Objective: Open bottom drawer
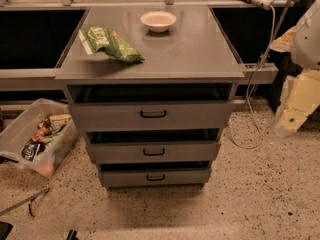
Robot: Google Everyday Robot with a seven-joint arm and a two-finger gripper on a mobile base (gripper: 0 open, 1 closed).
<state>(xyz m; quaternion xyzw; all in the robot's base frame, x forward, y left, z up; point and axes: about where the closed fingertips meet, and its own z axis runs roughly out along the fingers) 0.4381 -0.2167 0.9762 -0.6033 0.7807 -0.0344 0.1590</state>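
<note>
The grey metal cabinet (150, 59) has three drawers, each showing a dark gap above its front. The bottom drawer (185, 177) is the narrowest and shortest, low near the floor, with a small black bar handle (155, 177) at its centre. The mid-sized drawer (190, 151) and the widest drawer (200, 115) sit above it. My gripper (291, 120) hangs at the end of the pale arm at the right edge of the view. It is well to the right of the cabinet and above the bottom drawer's level, touching nothing.
A green snack bag (111, 44) and a white bowl (158, 20) lie on the cabinet top. A clear plastic bin (20, 129) of snacks stands on the speckled floor at the left. A cable (250, 134) loops on the floor right of the cabinet.
</note>
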